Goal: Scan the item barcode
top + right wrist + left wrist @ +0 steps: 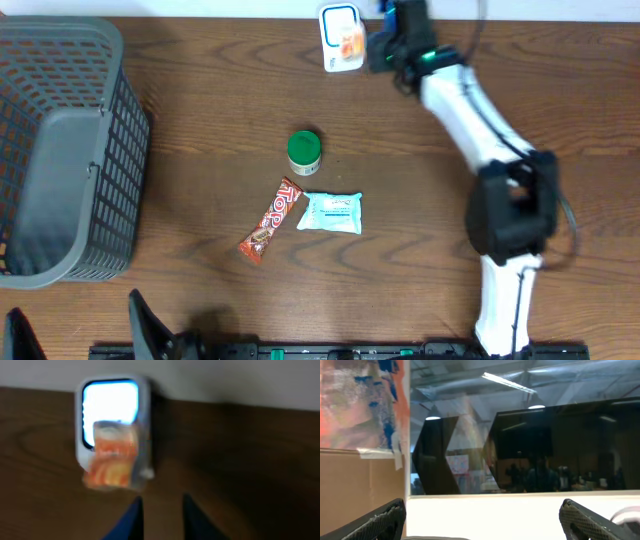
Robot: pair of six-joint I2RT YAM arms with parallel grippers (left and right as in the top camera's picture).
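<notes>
**A:** Where is the item sitting?

**B:** The small orange plastic packet (111,462) lies on the white rounded scanner (144,425), covering the lower edge of its glowing screen. Both are at the far edge of the brown wooden tabletop (200,90).

**A:** And the right pincer?

**B:** The right pincer (160,515) moves quickly just beside the scanner, well above the wood. In its wrist view the two bluish fingertips (131,520) stand a narrow gap apart with nothing between them, and they are clear of the packet. That view is blurred, so I cannot make out finer detail.

**A:** The left one?

**B:** The left pincer (482,525) is spread wide and holds nothing. Its black fingers (380,520) sit at the bottom corners of its own view, which faces a window and a wall.

**A:** What else is on the tabletop?

**B:** Near the middle stands a round green-capped tub (304,152). Closer to the robot lie a red chocolate bar in its wrapper (272,218) and a pale blue flat pouch (330,212), just beside each other. A grey plastic mesh basket (120,180) sits at the left edge, well apart from them.
</notes>
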